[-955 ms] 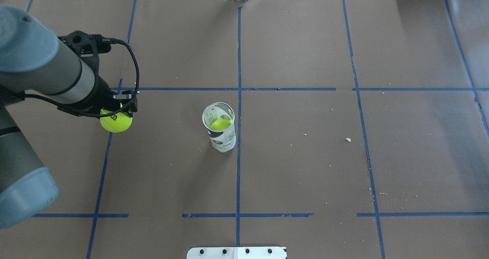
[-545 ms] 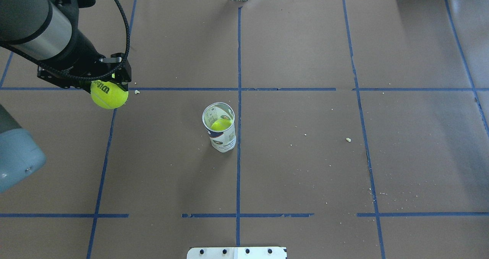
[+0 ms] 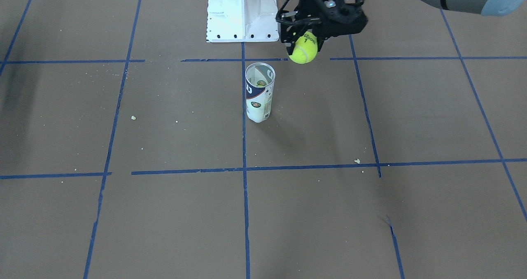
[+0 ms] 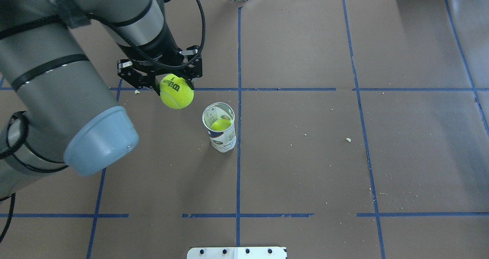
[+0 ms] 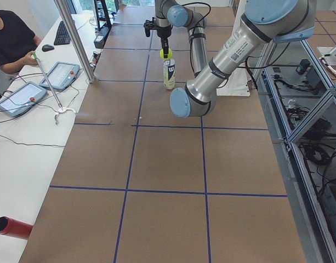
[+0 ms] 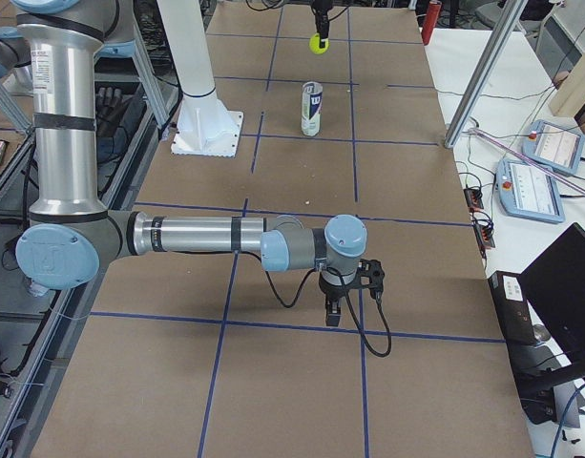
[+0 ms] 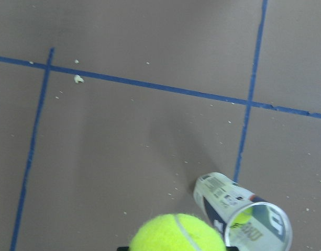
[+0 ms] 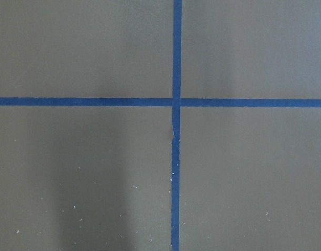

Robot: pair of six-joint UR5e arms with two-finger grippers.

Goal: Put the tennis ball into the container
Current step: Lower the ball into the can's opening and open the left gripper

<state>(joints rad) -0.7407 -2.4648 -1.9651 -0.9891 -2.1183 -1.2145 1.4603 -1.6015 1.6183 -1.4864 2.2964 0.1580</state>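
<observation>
Yellow-green tennis ball (image 4: 176,96), clamped in the left claw (image 4: 174,87), hangs near the container (image 4: 221,135) (right claw (image 6: 346,307): empty, cannot tell whether open or closed).

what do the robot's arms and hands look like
The left arm and right arm are silver-grey tubes with pale blue joint caps and black bands. A blue cap on the right one bears a round logo. The left hand and right hand are black, each trailed by a looping black cable.

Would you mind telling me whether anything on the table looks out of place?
Nothing is tipped or spilled. The upright container already holds what looks like a yellow-green ball, and pale crumbs dot the table.
</observation>
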